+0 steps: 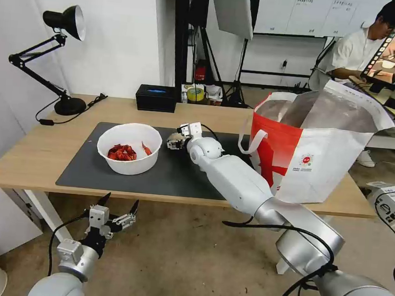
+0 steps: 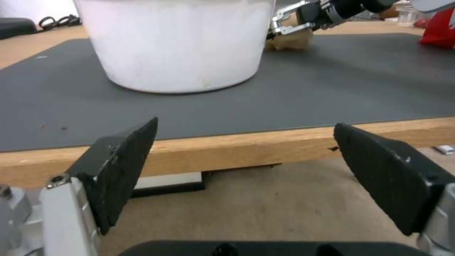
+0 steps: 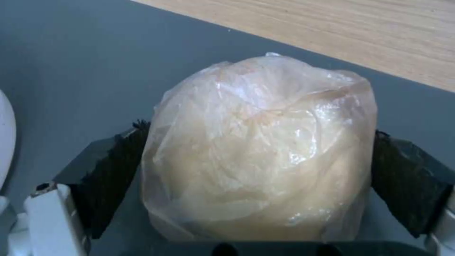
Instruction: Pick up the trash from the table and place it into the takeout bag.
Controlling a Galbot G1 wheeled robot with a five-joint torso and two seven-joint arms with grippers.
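Right end effector (image 1: 176,139) is open around the beige paper ball (image 3: 258,149), pads touching both sides, ball sitting on the dark mat (image 1: 168,173) between the bowl (image 1: 129,148) and the takeout bag (image 1: 315,152). You're at the grasp, ball not lifted yet. Left end effector (image 1: 119,208) is hanging wide open and empty below the tabletop's (image 1: 33,153) near edge. Bowl of crayfish shells is waiting on the mat. Can't see inside the bag, so nothing is confirmed bagged.

glossy crinkled film wraps the paper ball (image 3: 258,149); matt mat (image 1: 177,176) on light-wood table (image 1: 33,153).
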